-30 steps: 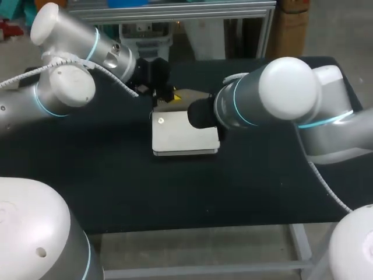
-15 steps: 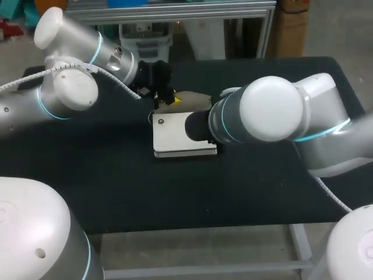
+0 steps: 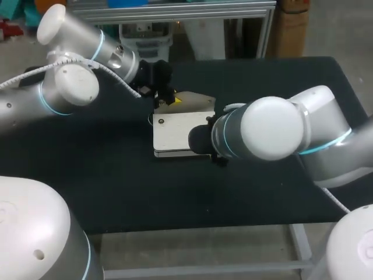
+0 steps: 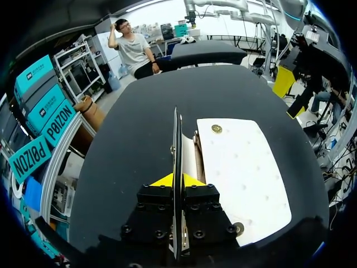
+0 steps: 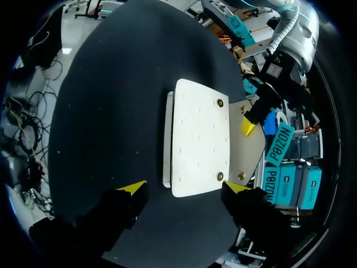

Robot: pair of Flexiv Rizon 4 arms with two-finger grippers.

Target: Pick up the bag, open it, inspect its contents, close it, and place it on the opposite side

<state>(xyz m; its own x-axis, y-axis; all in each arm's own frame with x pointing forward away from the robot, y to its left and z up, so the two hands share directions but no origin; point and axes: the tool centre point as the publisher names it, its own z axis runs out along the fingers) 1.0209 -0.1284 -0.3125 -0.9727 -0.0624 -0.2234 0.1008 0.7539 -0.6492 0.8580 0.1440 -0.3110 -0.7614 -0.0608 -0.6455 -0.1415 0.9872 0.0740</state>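
Your bag point(image 3: 175, 133) lies flat near the middle of the black table point(image 3: 116, 181), a pale, stiff rectangle with a small round snap stud point(image 3: 161, 121) showing at one corner of its top face. Your left gripper point(image 3: 166, 96) comes in from the left and sits at the bag's far edge, where it is pinching the flap point(image 3: 197, 100). In the left wrist view the two fingers of the left gripper point(image 4: 177, 180) are pressed together on that flap point(image 4: 177, 139), which stands upright and edge-on between the yellow tips, lifted off the bag point(image 4: 242, 167) lying just beside it. A brass-coloured stud point(image 4: 216, 129) sits near the far end of the bag's face. Your right arm point(image 3: 274, 128) reaches in from the right, and its wrist covers the bag's right edge in the head view, so the fingers are hidden there. The right wrist view shows them plainly: the right gripper point(image 5: 184, 187) is spread wide, with the near end of the bag point(image 5: 198, 139) lying between the two yellow tips and neither finger gripping it. You cannot tell whether the tips are down at the bag's level or above it. From that side you also see the raised flap point(image 5: 246, 148) with the left gripper point(image 5: 252, 120) clamped on its edge
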